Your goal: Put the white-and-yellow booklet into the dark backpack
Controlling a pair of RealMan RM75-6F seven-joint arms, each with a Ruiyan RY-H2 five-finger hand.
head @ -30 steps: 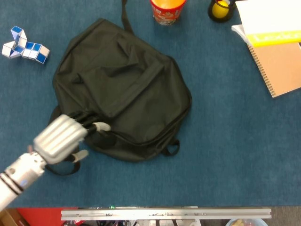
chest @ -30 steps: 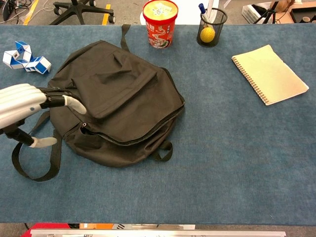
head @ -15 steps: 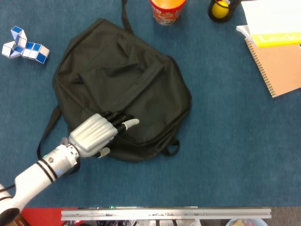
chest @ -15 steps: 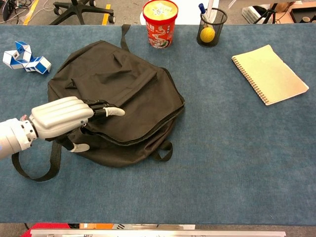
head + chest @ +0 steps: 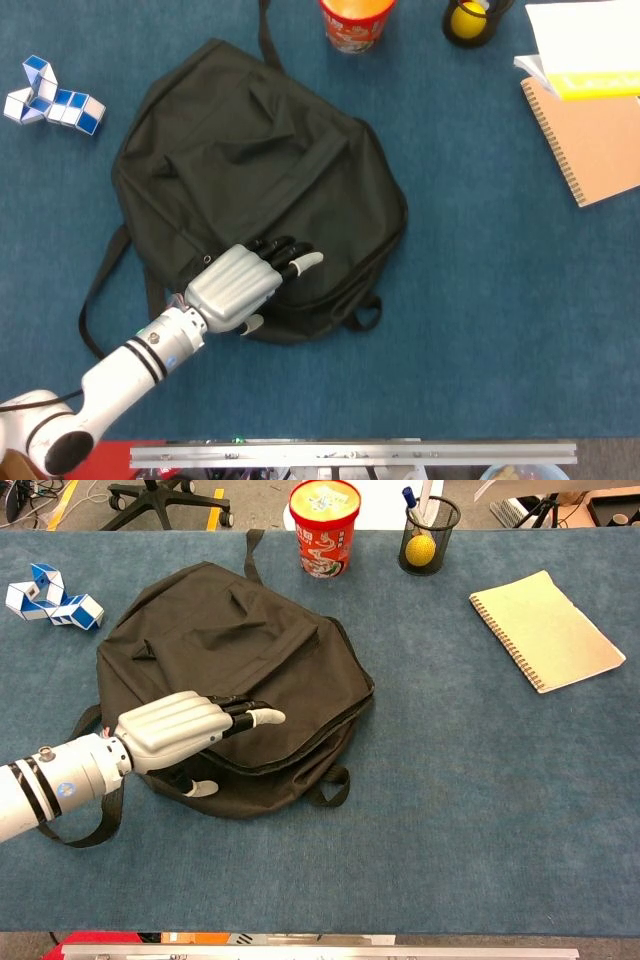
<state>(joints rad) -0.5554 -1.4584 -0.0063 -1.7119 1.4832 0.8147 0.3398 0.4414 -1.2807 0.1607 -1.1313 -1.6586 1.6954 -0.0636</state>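
The dark backpack (image 5: pixel 260 160) (image 5: pixel 230 640) lies flat on the blue table, left of centre, its zipper line running along the near side. My left hand (image 5: pixel 240 290) (image 5: pixel 175 730) lies over the bag's near edge with its fingers stretched out toward the right, on or just above the zipper line, and holds nothing. The white-and-yellow booklet (image 5: pixel 585 45) shows in the head view, at the top right corner, overlapping the notebook, and its edge shows at the top right of the chest view; what supports it is hidden. My right hand appears in neither view.
A spiral notebook (image 5: pixel 600 140) (image 5: pixel 548 630) lies at the right. A red cup (image 5: pixel 355 20) (image 5: pixel 324 525) and a mesh pen holder (image 5: pixel 470 20) (image 5: pixel 428 535) stand behind the bag. A blue-and-white snake puzzle (image 5: pixel 55 100) (image 5: pixel 50 595) sits far left. Backpack straps (image 5: pixel 75 825) loop near my forearm.
My left hand has travelled from the bag's left side rightward over its near edge. In the head view the booklet has slid a little to the right.
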